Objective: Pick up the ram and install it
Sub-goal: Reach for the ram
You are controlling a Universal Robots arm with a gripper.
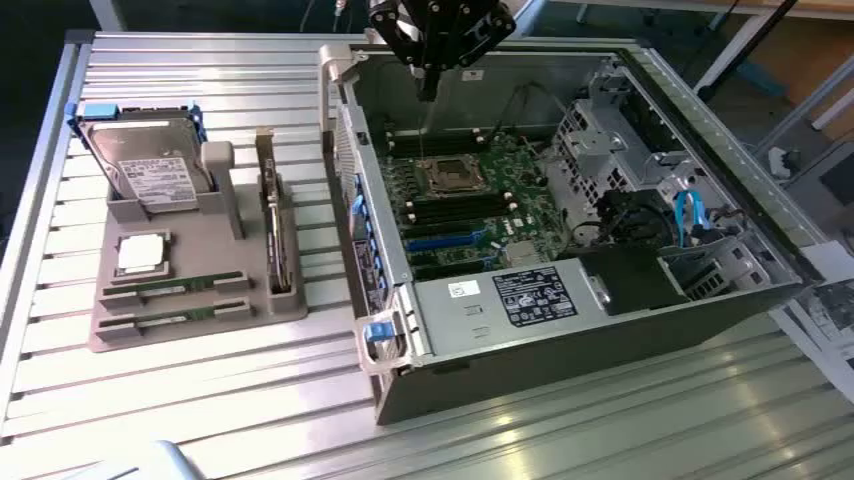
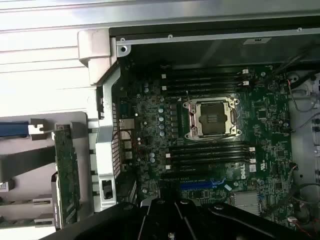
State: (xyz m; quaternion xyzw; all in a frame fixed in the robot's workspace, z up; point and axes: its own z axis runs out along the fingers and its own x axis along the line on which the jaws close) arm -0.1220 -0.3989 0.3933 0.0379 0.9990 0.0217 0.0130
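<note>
Student: Gripper (image 1: 427, 90), fingers pressed together and holding nothing, over the open computer case (image 1: 561, 340). Ram?

Tutor: Ram (image 1: 176, 285) apparently on edge in grey holder (image 1: 200, 335), likely presented for pinching; twin stick (image 1: 176, 317) just beside it.

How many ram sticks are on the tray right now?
2. Near ram and far ram lie side by side in the tray slots; none looks hidden.

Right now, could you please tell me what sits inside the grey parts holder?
The grey holder carries a hard drive, a square silver processor, one ram stick, a second ram stick and an upright dark card. Their lower edges sit hidden in the slots.
</note>
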